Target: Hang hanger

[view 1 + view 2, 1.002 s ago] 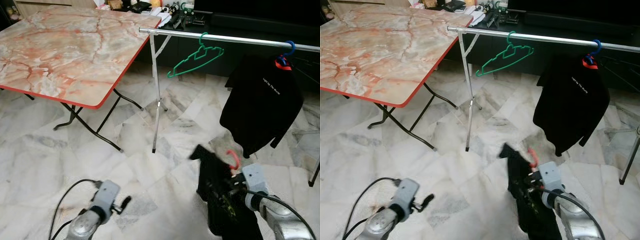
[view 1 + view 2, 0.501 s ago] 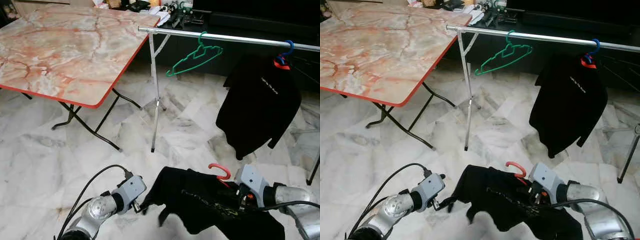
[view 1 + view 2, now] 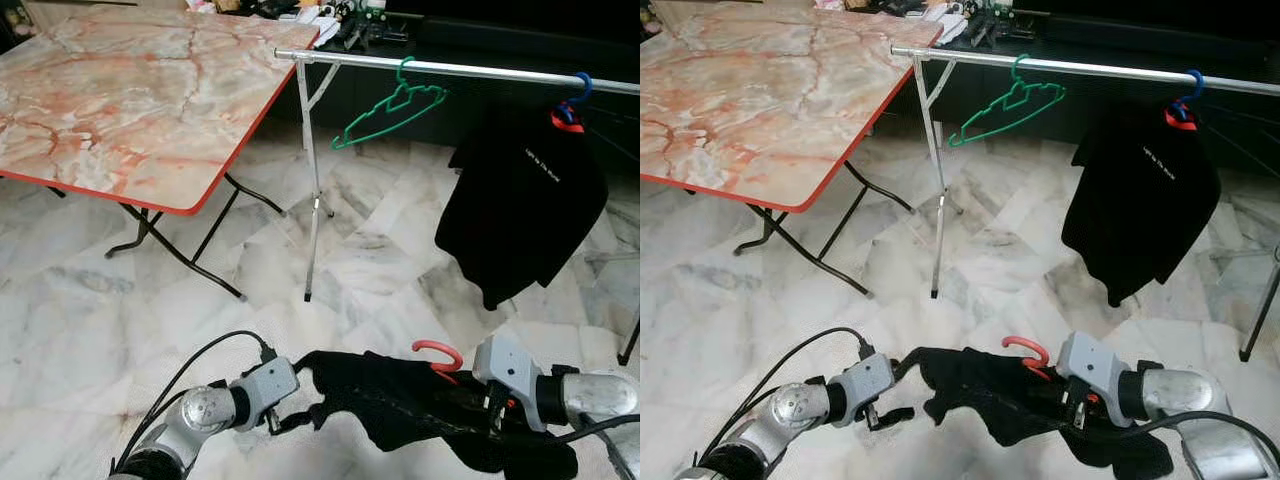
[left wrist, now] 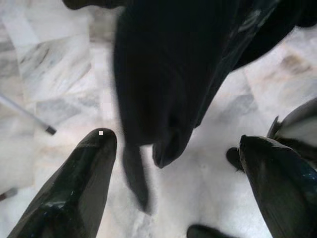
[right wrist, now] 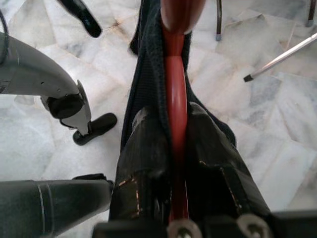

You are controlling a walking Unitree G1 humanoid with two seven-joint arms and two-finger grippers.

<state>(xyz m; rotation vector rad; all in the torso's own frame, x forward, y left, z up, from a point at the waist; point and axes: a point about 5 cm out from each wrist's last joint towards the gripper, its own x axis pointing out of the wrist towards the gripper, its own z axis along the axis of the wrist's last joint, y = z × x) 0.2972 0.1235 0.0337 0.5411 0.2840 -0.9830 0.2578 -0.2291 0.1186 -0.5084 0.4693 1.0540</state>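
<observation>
Marble floor lies under me, and my right tool (image 5: pixel 176 129) is clamped on the red hanger (image 3: pixel 438 353) carrying a black shirt (image 3: pixel 400 395), low and level, with the rail (image 3: pixel 470 71) up ahead, while my left tool (image 4: pixel 178 163) gapes empty beside the cloth.

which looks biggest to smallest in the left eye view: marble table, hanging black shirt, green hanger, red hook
1. marble table
2. hanging black shirt
3. green hanger
4. red hook, smallest even though it is nearest the camera
</observation>
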